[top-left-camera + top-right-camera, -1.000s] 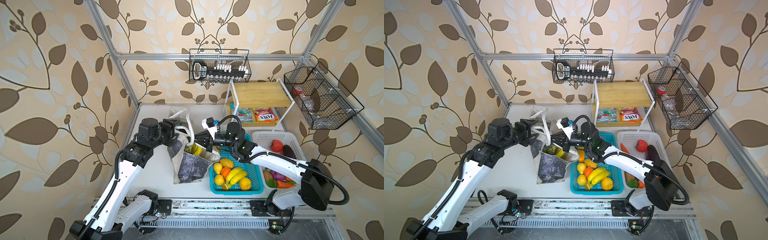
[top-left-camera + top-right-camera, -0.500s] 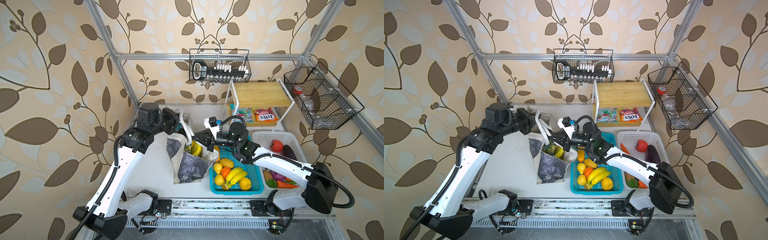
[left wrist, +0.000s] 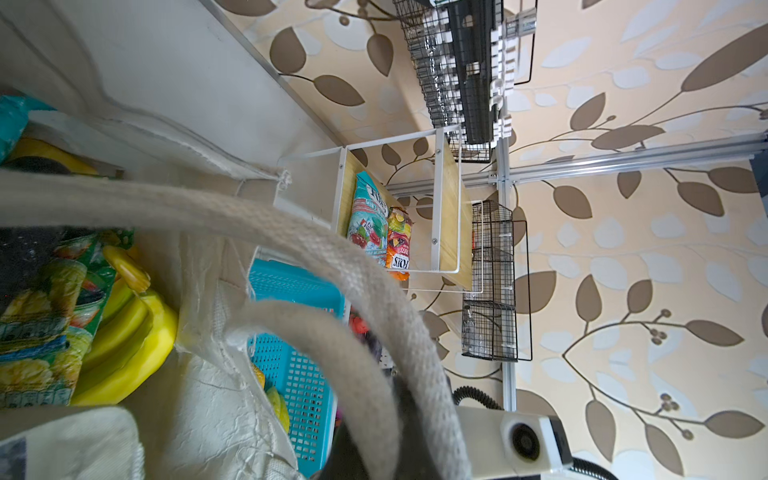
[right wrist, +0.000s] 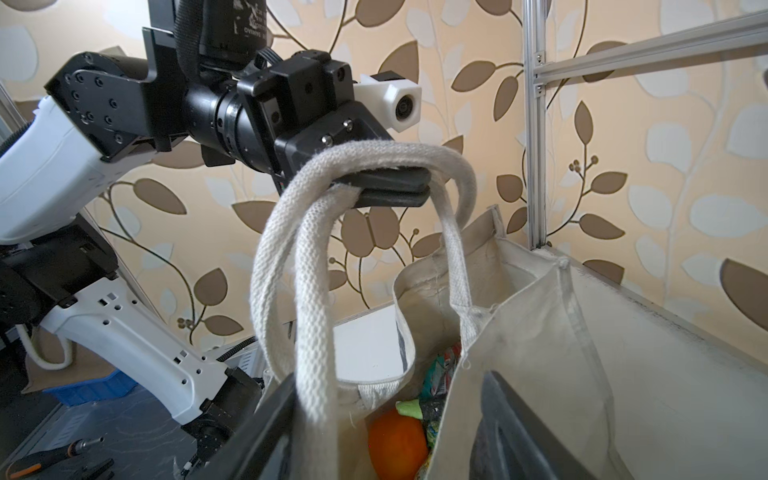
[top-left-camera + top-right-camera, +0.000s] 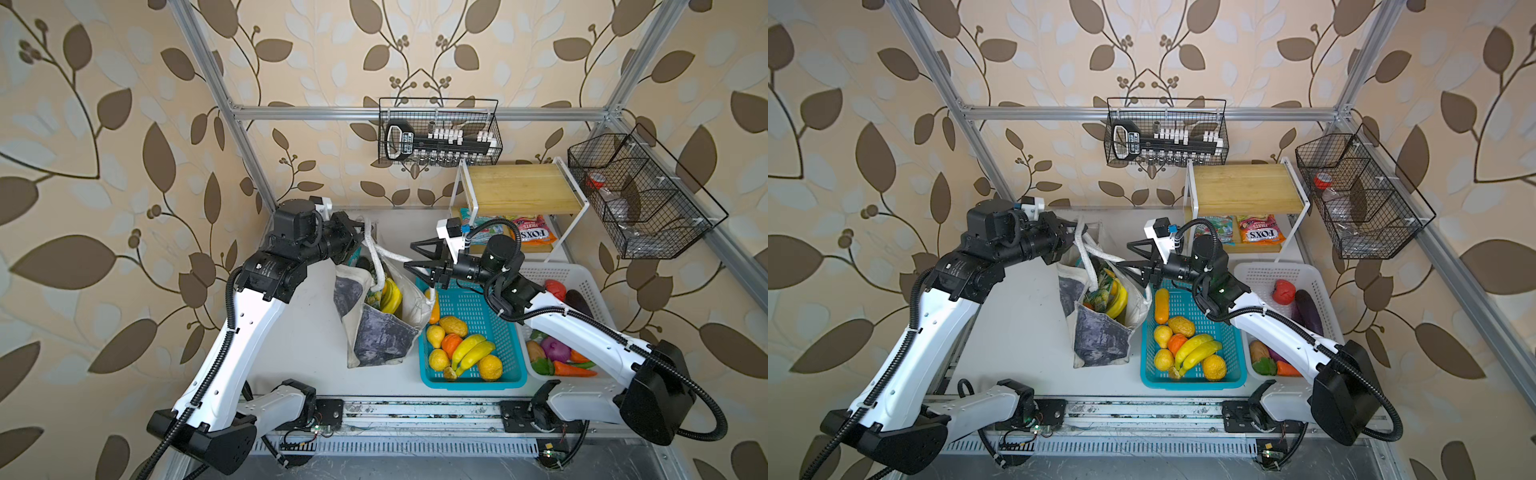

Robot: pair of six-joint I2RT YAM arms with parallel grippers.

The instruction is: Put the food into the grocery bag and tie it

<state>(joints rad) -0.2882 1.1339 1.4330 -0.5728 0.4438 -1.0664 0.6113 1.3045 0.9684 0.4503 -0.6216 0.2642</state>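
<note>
Grip check: left gripper (image 4: 390, 189) clamps the strap handles (image 4: 307, 266); right gripper (image 5: 409, 254) gapes wide. It should pinch one strap cleanly, keeping grocery bag (image 5: 382, 336) upright.

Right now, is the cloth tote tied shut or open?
Open. The cloth tote gapes in both top views, showing a banana bunch and snack packet inside; its strap handles loop unknotted over the left tool.

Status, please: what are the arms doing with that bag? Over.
Left tool shut on bag handles. Right tool open at the handles. Grocery bag untied, bananas inside; fruit left in turquoise basket.
</note>
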